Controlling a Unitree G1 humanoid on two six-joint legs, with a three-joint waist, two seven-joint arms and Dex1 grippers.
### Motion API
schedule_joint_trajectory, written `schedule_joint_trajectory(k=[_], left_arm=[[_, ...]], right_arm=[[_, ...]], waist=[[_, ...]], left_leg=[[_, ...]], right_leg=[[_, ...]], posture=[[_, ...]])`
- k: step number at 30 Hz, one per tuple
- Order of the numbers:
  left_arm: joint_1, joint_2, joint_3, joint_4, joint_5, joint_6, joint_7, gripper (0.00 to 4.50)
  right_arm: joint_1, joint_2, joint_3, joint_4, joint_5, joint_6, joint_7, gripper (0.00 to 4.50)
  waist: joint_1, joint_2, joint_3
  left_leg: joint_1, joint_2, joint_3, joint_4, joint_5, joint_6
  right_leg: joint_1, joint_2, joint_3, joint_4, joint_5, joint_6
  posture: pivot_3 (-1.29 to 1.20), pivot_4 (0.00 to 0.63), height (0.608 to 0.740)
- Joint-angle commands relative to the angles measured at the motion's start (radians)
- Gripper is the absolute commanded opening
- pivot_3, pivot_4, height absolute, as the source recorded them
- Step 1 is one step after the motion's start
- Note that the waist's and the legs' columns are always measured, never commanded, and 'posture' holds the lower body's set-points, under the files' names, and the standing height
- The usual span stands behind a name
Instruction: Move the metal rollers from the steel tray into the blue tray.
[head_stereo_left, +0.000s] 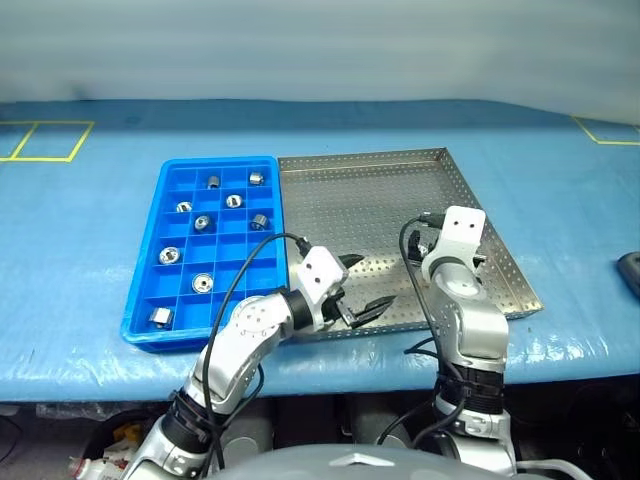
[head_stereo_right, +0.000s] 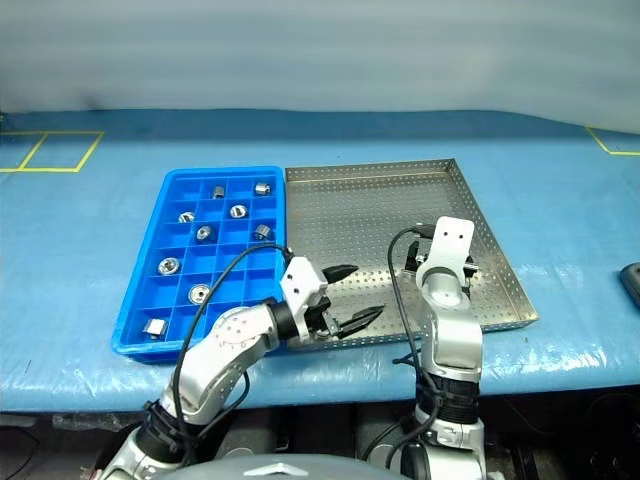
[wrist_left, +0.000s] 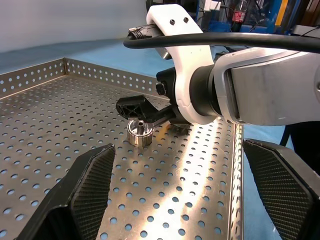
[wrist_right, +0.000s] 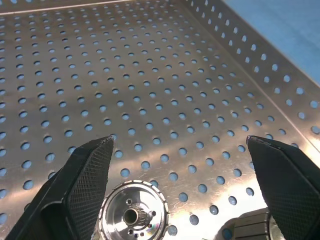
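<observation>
On a table covered in blue cloth (head_stereo_left: 90, 230), the blue tray (head_stereo_left: 150, 325) lies just left of the steel tray (head_stereo_left: 370, 200), their long edges touching or nearly so. We count nine metal rollers (head_stereo_left: 202, 222) already resting in separate compartments of the blue tray, so most of the job looks done. At least two rollers are left in the steel tray: one roller (wrist_right: 132, 215) stands on end between our right gripper (wrist_right: 182, 190) fingers, and a second roller (wrist_right: 257, 225) sits just beside it, near the tray's front right rim. Our right gripper is spread wide, poised over that roller without pinching it. Our left gripper (head_stereo_left: 362, 285) hovers over the steel tray's front edge, also spread wide and empty. The rest of the perforated floor looks bare, giving open room to move. We judge the raised rim and the neighbouring roller to be the tight spots.
</observation>
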Motion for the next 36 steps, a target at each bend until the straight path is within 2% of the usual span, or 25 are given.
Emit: schedule_joint_trajectory(k=[1, 6, 7, 9, 14, 16, 21, 26, 36], left_arm=[[0.009, -0.012, -0.020, -0.054, 0.013, -0.036, 0.009, 4.44], [0.019, -0.018, -0.020, -0.059, 0.011, -0.045, 0.011, 4.44], [0.019, -0.017, -0.021, -0.059, 0.008, -0.045, 0.009, 4.48], [0.018, -0.007, -0.023, -0.064, 0.014, -0.047, 0.003, 4.50], [0.018, -0.007, -0.010, -0.071, 0.006, -0.035, 0.010, 4.50], [0.020, -0.007, -0.006, -0.074, 0.007, -0.035, 0.014, 4.50], [0.032, -0.029, 0.028, -0.094, -0.001, -0.032, 0.056, 4.50], [0.045, -0.075, 0.096, -0.120, 0.010, -0.034, 0.150, 4.50], [0.137, -0.035, 0.227, -0.234, 0.083, -0.014, 0.294, 4.50]], right_arm=[[-0.018, 0.002, 0.008, 0.032, 0.012, -0.037, 0.009, 4.50], [-0.001, -0.010, 0.039, 0.065, 0.015, -0.049, 0.039, 4.50], [0.002, -0.012, 0.046, 0.067, 0.013, -0.047, 0.043, 4.32], [0.009, -0.007, 0.053, 0.065, 0.017, -0.036, 0.046, 3.94], [0.015, 0.013, 0.058, 0.037, 0.028, -0.015, 0.045, 2.24], [0.017, 0.016, 0.071, 0.016, 0.027, -0.001, 0.049, 1.71], [-0.011, -0.005, 0.144, -0.090, 0.022, 0.073, 0.087, 1.72], [-0.119, -0.059, 0.246, -0.137, 0.026, 0.117, 0.171, 1.72], [-0.334, -0.049, 0.358, 0.054, 0.062, 0.044, 0.305, 1.72]], waist=[[0.001, 0.000, 0.000], [0.005, 0.001, 0.000], [0.006, 0.001, 0.000], [0.009, 0.001, 0.000], [0.009, 0.001, 0.000], [0.010, 0.001, 0.000], [0.012, 0.002, 0.001], [0.024, 0.002, 0.002], [0.103, 0.002, 0.002]], left_leg=[[0.000, 0.000, 0.000, 0.000, 0.000, 0.000], [0.000, 0.000, 0.000, 0.000, 0.000, 0.000], [0.000, 0.000, 0.000, 0.000, 0.000, 0.000], [0.000, 0.000, 0.000, 0.000, 0.000, 0.000], [0.000, 0.001, 0.000, 0.000, 0.000, 0.000], [0.000, 0.001, 0.000, 0.000, 0.000, 0.000], [-0.001, 0.001, 0.000, -0.001, 0.000, 0.000], [0.000, 0.000, 0.000, 0.000, 0.000, 0.000], [-0.001, 0.000, -0.003, -0.004, 0.000, 0.000]], right_leg=[[0.000, 0.000, 0.000, 0.000, 0.000, 0.000], [0.000, 0.000, 0.000, 0.000, 0.000, 0.000], [0.000, 0.000, 0.000, 0.000, 0.000, 0.000], [0.000, 0.000, 0.000, 0.000, 0.000, 0.000], [0.000, 0.000, 0.000, 0.000, 0.000, 0.000], [0.000, 0.000, 0.000, 0.000, 0.000, 0.000], [-0.001, 0.000, 0.000, 0.000, 0.000, 0.000], [-0.001, 0.000, 0.000, 0.000, 0.000, 0.001], [-0.001, 0.001, -0.003, -0.001, -0.001, -0.001]], posture=[[0.05, 0.150, 0.740], [0.08, 0.150, 0.740], [0.08, 0.150, 0.740], [0.09, 0.150, 0.740], [0.09, 0.150, 0.740], [0.10, 0.150, 0.740], [0.14, 0.150, 0.740], [0.21, 0.150, 0.740], [0.40, 0.150, 0.740]])
